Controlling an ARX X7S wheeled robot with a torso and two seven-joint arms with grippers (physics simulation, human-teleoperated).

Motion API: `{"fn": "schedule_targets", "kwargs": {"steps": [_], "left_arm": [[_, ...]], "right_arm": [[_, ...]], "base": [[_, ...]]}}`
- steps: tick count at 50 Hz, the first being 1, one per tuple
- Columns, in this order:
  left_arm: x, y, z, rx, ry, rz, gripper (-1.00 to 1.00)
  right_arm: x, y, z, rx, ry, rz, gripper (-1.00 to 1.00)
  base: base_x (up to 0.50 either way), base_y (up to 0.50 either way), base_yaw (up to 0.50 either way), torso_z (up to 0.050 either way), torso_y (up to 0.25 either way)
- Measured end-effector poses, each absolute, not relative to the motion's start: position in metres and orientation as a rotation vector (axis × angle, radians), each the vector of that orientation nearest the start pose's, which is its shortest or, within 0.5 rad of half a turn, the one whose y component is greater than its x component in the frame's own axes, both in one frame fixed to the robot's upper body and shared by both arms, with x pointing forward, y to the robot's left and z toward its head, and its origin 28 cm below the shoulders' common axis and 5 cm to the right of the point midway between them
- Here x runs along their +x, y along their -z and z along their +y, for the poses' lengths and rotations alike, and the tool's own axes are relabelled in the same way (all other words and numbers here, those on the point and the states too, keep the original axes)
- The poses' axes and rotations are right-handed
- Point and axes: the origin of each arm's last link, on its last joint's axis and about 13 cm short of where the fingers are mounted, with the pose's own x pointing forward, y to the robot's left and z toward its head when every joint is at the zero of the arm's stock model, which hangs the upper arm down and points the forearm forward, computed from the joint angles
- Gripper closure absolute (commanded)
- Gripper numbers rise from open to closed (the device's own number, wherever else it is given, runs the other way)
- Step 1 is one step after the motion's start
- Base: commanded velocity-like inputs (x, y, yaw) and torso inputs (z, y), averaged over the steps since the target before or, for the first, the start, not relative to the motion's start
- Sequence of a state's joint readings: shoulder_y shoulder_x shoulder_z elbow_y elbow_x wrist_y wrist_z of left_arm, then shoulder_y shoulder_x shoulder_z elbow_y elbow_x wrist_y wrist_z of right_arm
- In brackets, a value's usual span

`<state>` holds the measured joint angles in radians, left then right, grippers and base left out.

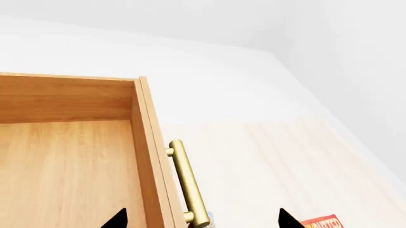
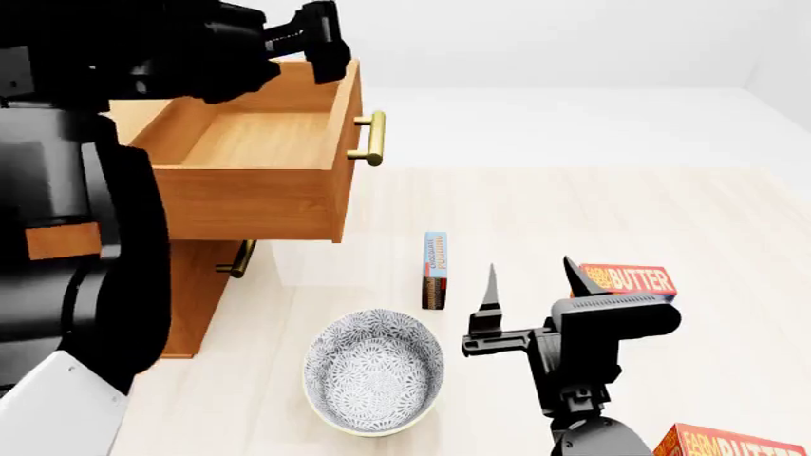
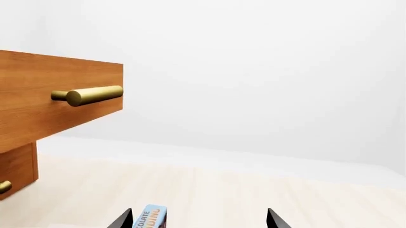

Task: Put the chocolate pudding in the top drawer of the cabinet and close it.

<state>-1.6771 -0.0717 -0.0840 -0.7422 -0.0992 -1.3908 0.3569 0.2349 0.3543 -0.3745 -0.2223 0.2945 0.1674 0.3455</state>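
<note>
Right gripper [image 2: 529, 277] spread open just beside the standing chocolate pudding [image 2: 435, 270]; top drawer [image 2: 241, 161] pulled out.
Only the head view shows the bowl [image 2: 375, 371]; left gripper [image 1: 201, 219] fingertips sit apart above the drawer's handle [image 1: 188, 190].

Honey-brown top drawer [image 2: 254, 180], brass handle [image 2: 372, 139], blue-faced chocolate pudding [image 2: 435, 268], grey floral-patterned bowl [image 2: 375, 370].

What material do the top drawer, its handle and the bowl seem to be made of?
Top drawer: looks like honey-brown wood with a smooth finish; grain lines show on its panels.
Handle: seems brass-like metal, polished; it is golden with a soft shine.
Bowl: perhaps glazed ceramic, grey-white with a fine printed pattern and a pale rim; being a render, this stays uncertain.
</note>
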Motion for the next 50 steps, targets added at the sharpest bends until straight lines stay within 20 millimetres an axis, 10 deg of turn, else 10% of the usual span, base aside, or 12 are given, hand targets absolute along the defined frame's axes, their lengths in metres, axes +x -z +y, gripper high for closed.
{"fn": "schedule_targets", "kwargs": {"steps": [50], "left_arm": [[0.295, -0.307, 0.231, -0.232, 0.386, -0.061, -1.0]], "right_arm": [[0.244, -0.088, -0.095, -0.083, -0.07, -0.177, -1.0]], "base": [[0.0, 0.0, 0.0, 0.0, 0.0]]}}
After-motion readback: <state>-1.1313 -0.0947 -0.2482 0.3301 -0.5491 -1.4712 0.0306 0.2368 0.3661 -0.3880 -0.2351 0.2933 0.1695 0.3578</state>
